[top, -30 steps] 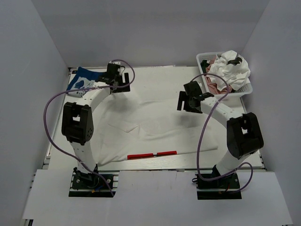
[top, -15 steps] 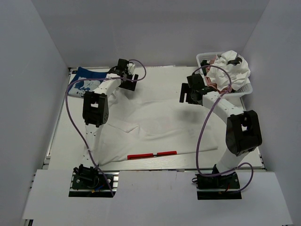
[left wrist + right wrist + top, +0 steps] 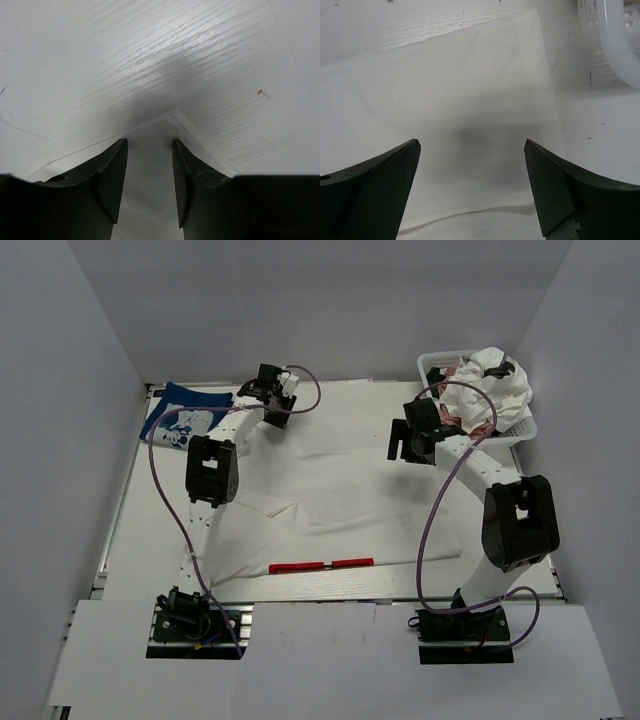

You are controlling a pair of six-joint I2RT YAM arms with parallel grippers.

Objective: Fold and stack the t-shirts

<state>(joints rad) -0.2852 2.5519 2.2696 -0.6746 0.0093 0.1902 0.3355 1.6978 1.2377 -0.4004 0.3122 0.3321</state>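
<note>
A large white t-shirt [image 3: 340, 490] lies spread over the table, its red logo print [image 3: 320, 565] near the front edge. My left gripper [image 3: 270, 405] is down at the shirt's far left corner. In the left wrist view its fingers [image 3: 112, 175] straddle that corner of the white t-shirt [image 3: 162, 131], half narrowed, with the cloth filling the gap between them. My right gripper [image 3: 408, 445] hovers wide open over the shirt's far right part [image 3: 470, 90], nothing between its jaws. A blue t-shirt [image 3: 185, 410] with a white graphic lies at the back left.
A white mesh basket [image 3: 432, 362] at the back right holds crumpled white [image 3: 495, 385] and pink tees. Its rim [image 3: 615, 45] shows just right of my right gripper. Grey walls close in the table on three sides.
My left arm has reached farther back and right to the shirt's far corner, and its jaws have narrowed around it. My right gripper has shifted back toward the basket, still wide open.
</note>
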